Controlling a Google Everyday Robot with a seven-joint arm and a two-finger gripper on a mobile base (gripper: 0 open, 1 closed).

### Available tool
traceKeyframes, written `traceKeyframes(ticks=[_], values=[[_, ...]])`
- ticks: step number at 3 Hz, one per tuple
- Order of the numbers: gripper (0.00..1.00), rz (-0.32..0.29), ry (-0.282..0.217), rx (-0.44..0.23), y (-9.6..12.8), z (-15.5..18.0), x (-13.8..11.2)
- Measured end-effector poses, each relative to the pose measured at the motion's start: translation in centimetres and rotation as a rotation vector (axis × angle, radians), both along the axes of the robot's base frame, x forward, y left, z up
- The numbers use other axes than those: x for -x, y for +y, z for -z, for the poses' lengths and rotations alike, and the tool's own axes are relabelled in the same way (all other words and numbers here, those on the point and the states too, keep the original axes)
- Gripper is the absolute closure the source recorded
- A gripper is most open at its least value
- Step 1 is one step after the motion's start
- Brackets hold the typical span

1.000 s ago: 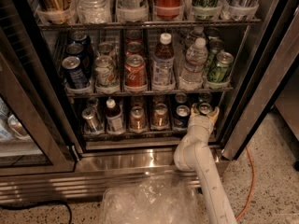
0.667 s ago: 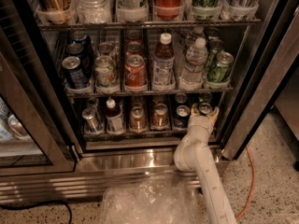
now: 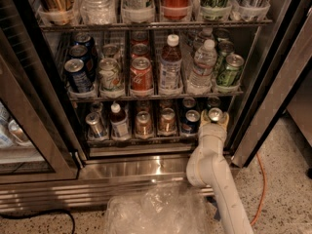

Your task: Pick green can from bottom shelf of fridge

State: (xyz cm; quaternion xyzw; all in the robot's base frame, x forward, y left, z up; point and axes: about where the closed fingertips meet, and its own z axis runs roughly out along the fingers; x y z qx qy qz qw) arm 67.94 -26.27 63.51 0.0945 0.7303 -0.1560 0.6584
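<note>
The fridge (image 3: 273, 82) stands open with its wire racks full of drinks. My gripper (image 3: 215, 120) on the white arm (image 3: 214, 179) reaches into the right end of the bottom shelf (image 3: 146, 138). A silver can top (image 3: 215, 114) shows right at the gripper's tip. The gripper hides that can's body, so I cannot tell its colour. Another can top (image 3: 212, 101) sits behind it in the same lane. Green cans (image 3: 229, 71) with pale markings stand on the middle shelf directly above.
The bottom shelf also holds a dark can (image 3: 191, 122), brown cans (image 3: 167, 121), a bottle (image 3: 118, 123) and a silver can (image 3: 95, 125). The steel sill (image 3: 122, 172) runs below. Crumpled clear plastic (image 3: 156, 211) lies on the floor, and an orange cable (image 3: 263, 184) at the right.
</note>
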Motion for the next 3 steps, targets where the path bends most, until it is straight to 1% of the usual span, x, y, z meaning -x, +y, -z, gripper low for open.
traceKeyframes(ticks=[1, 2, 3], values=[[1.00, -0.001, -0.001, -0.001, 0.0, 0.0, 0.1], [1.00, -0.035, -0.085, 0.029, 0.4, -3.5, 1.9], [1.00, -0.037, -0.071, 0.032, 0.4, -3.2, 1.8]])
